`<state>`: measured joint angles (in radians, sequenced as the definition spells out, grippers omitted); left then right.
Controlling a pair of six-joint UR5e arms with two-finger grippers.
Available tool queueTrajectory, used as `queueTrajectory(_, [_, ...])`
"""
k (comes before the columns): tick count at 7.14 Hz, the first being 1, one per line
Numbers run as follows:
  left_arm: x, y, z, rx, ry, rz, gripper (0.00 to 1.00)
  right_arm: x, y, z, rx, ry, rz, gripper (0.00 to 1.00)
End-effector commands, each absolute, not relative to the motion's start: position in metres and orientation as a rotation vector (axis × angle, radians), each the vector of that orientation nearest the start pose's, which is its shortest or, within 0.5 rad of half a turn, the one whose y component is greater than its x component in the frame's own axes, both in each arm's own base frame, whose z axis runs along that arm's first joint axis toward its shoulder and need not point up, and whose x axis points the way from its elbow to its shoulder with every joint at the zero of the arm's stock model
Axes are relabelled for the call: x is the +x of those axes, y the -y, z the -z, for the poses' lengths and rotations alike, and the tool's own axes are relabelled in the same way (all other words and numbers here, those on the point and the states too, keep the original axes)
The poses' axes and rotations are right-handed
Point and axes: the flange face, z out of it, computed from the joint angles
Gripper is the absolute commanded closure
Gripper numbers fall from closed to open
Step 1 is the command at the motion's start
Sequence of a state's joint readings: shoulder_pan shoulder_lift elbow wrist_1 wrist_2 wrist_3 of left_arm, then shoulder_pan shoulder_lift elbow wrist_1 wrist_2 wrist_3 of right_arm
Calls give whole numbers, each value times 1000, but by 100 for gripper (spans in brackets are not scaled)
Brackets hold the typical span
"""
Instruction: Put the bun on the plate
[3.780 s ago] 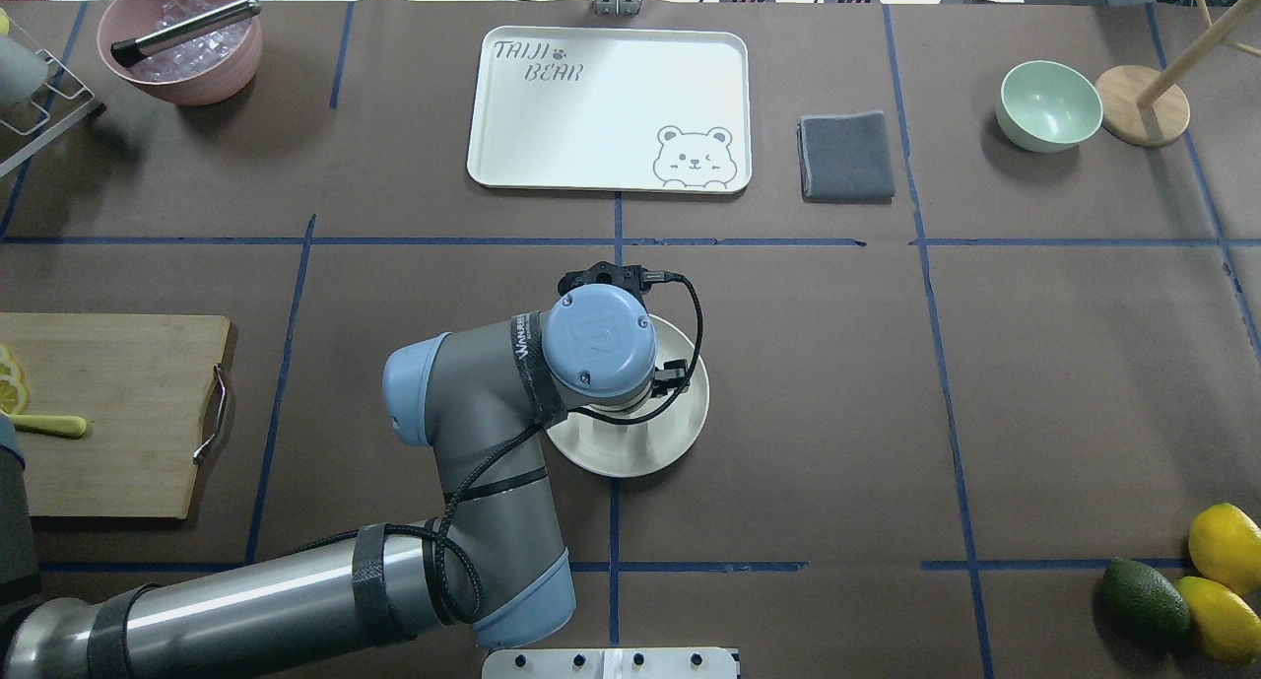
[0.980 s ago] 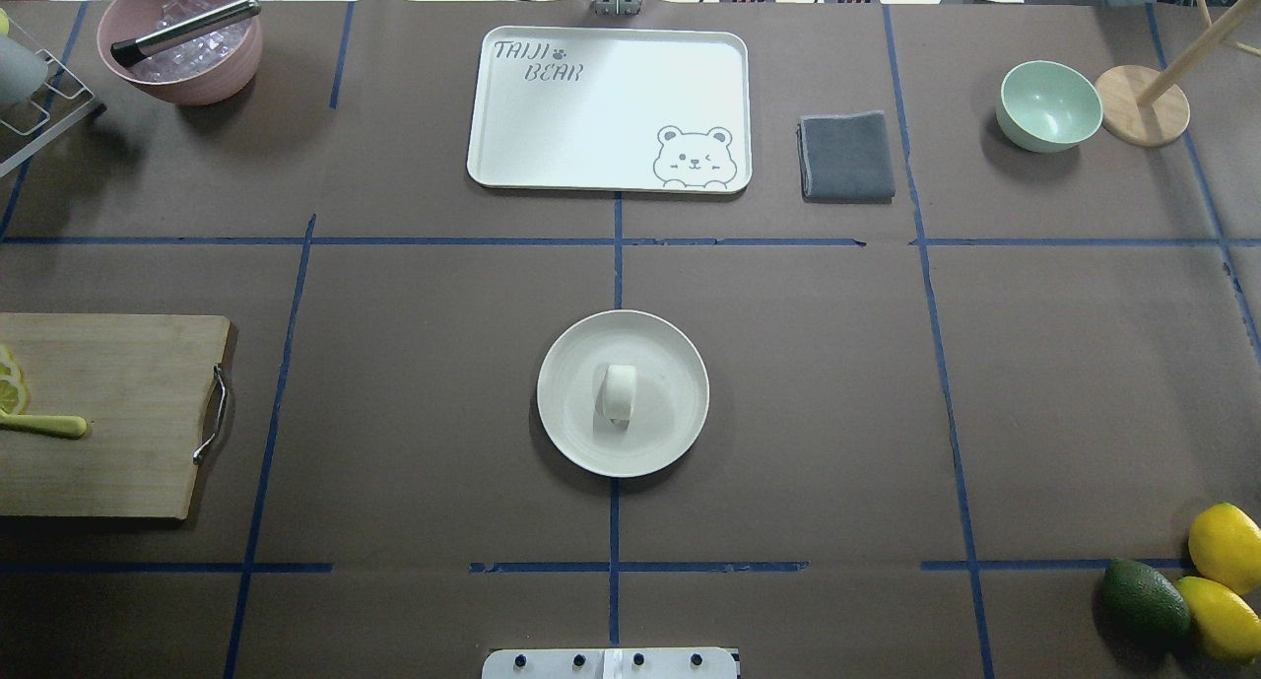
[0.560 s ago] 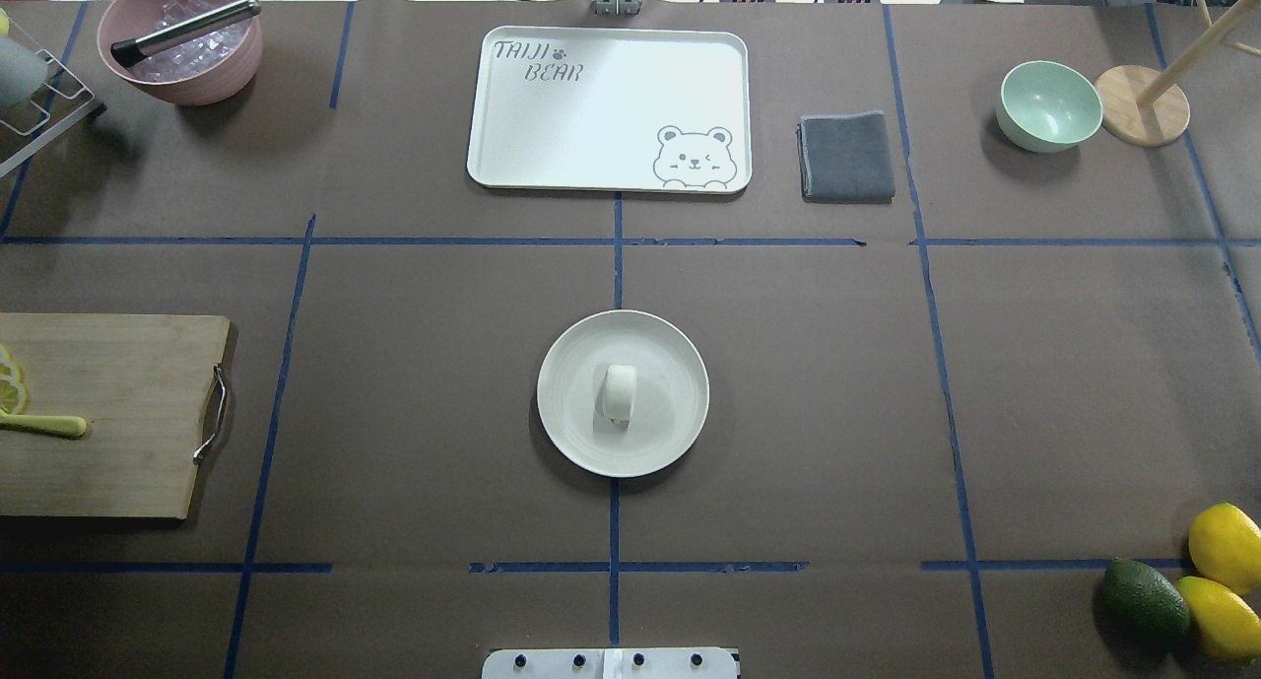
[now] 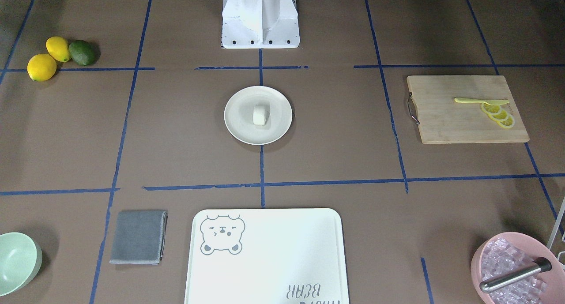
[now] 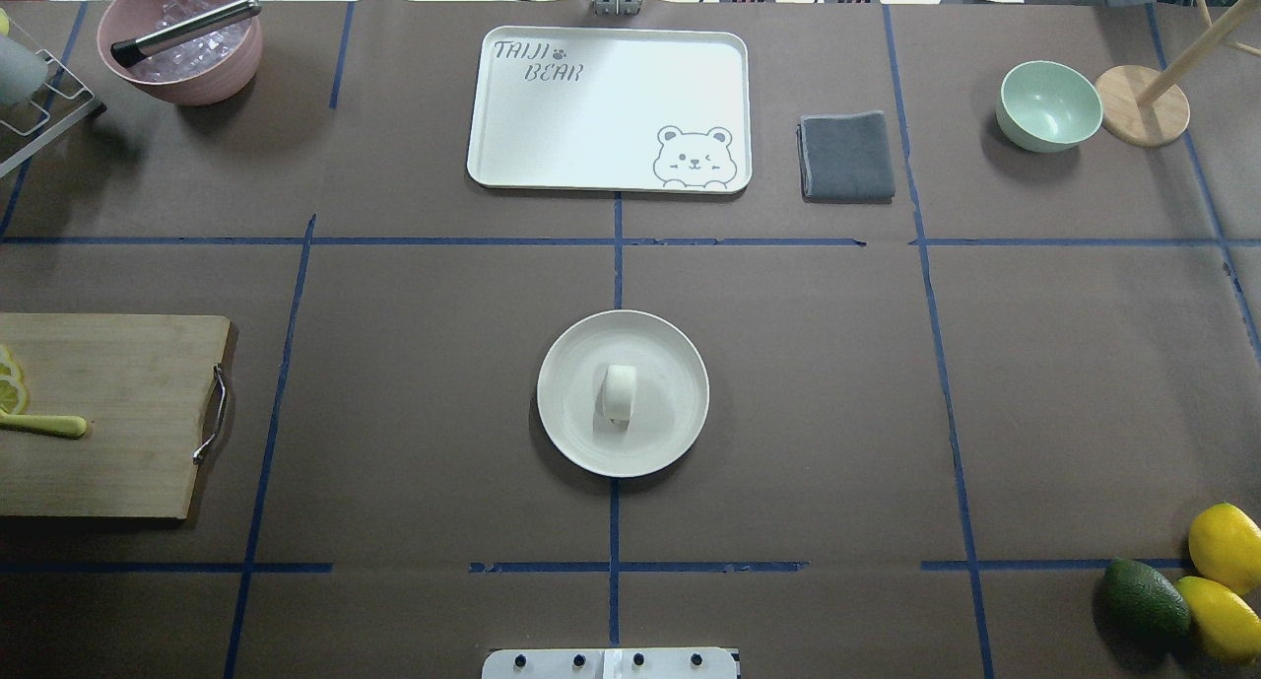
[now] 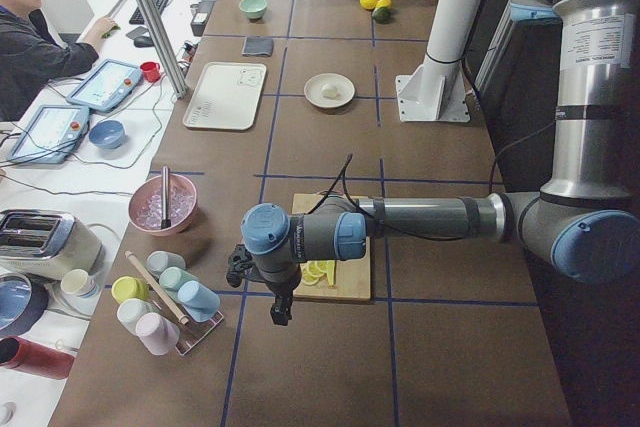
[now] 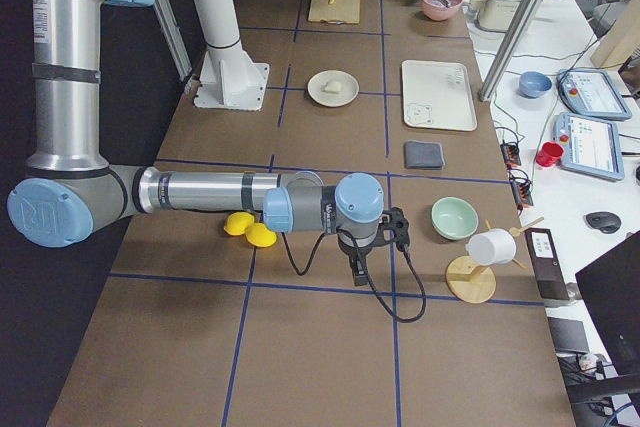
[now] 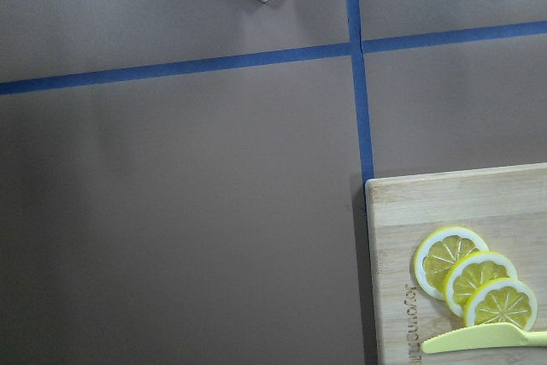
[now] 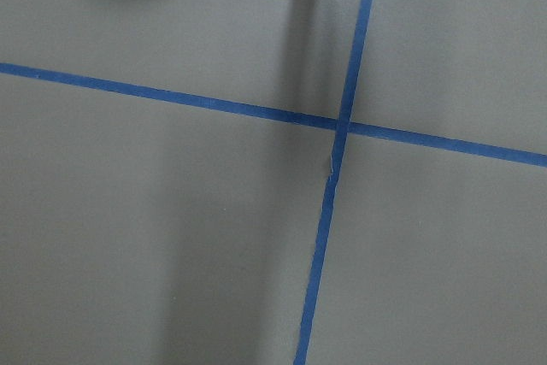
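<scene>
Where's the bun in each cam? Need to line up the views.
Front-facing: bun mid-plate, upper centre of the picture.
Overhead: bun on the plate, near the picture's centre.
Exterior left: bun small, upper middle, on the plate.
Exterior right: bun small, upper middle, on the plate.
Left wrist: not in it.
Right wrist: not in it.
Shared landmark: the white bear tray, on the plate's side away from the robot.

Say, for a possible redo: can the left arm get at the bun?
Probably yes: the bun lies uncovered on the plate, nothing around it; the left gripper hangs by the cutting board.
</scene>
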<state>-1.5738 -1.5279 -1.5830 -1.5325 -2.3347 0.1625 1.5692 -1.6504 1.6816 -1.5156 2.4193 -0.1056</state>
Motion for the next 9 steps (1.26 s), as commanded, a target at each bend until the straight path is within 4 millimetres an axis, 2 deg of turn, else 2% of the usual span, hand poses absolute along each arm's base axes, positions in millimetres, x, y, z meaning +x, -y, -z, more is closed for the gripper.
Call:
queueTrajectory(1, [-66, 468, -678, -1, -767, -126, 0, 58, 463, -632, 123, 843, 137, 0])
queueTrajectory(7, [-66, 468, -678, -1, -767, -126, 0, 59, 462, -634, 101, 824, 91, 0])
queueTrajectory(9, [-66, 468, -678, -1, -767, -126, 0, 65, 462, -636, 105, 801, 83, 0])
